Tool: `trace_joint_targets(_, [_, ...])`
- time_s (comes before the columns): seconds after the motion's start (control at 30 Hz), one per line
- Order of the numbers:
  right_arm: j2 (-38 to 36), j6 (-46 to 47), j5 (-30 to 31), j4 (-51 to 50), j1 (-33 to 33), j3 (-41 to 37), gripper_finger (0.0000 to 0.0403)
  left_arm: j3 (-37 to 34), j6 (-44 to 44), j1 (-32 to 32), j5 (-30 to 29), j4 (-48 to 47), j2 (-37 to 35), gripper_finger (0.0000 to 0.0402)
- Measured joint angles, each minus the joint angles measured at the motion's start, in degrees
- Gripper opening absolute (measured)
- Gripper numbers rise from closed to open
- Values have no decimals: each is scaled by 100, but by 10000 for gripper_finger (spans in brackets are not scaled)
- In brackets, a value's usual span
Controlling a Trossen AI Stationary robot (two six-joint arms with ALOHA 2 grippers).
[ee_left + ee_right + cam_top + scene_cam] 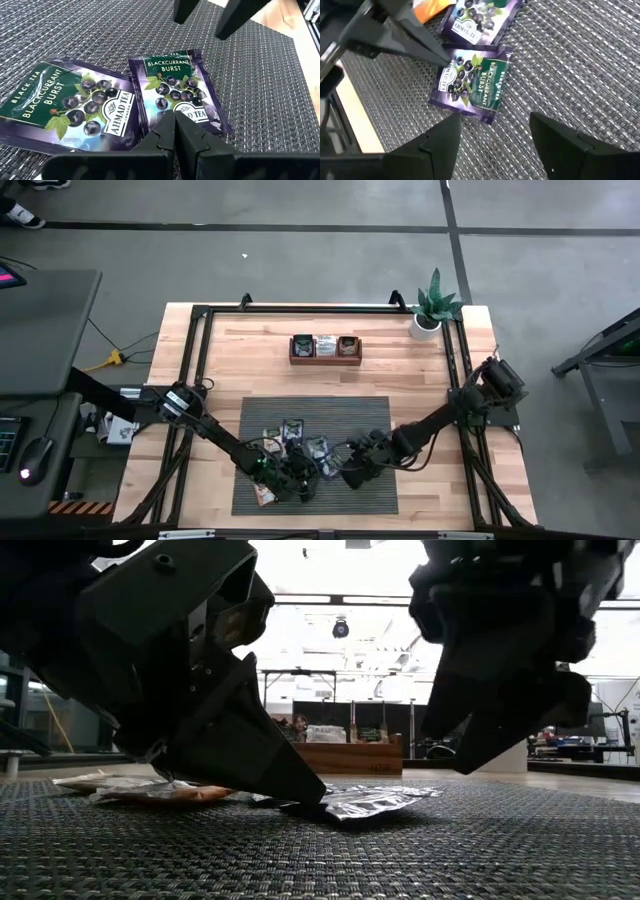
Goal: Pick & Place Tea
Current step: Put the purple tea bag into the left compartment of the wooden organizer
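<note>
Several tea sachets lie flat on a dark woven mat (370, 420). One dark purple-and-green sachet (175, 85) lies in front of my left gripper (174, 117), which is shut with its tips down on it. A second sachet of the same kind (70, 105) lies beside it. My right gripper (495, 145) hangs open just above the first sachet (472, 82), its fingers touching nothing. In the low view the left gripper (305, 790) slants down onto that sachet's silvery edge (370, 802), and the right gripper (480, 740) hovers over it. My left gripper presses its shut fingertips (172, 122) down on the sachet's edge nearest to it (167, 107), slanting down from the table's left. The sachet lies on the mat under the tips, printed face up.
A wooden box (325, 347) holding more sachets stands at the far middle of the table. A potted plant (430, 310) is at the far right corner. More sachets, one orange (432, 7), lie on the mat's left part. Black frame rails run along the table's edges.
</note>
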Motion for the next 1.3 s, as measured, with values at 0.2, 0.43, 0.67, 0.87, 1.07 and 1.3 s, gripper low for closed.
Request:
trace_joint_targets(0.2, [4, 87, -394, 283, -246, 0, 233, -8, 62, 0, -21, -4, 0, 0])
trace_joint_targets(0.43, [7, 239, -601, 328, -397, 0, 233, -9, 111, -2, -101, -17, 2, 0])
trace_joint_targets(0.67, [203, 531, -727, 300, -391, 2, 233, -11, 111, -2, -111, -17, 2, 0])
trace_joint_targets(0.87, [524, 576, -853, 863, -391, 11, 233, -17, 131, -2, -137, -34, 2, 0])
trace_joint_targets(1.07, [581, 545, -884, 1207, -393, 4, 233, -17, 132, -2, -147, -39, 0, 0])
trace_joint_targets(1.3, [592, 336, -1022, 1342, -393, 2, 226, -17, 132, -2, -144, -40, 0, 0])
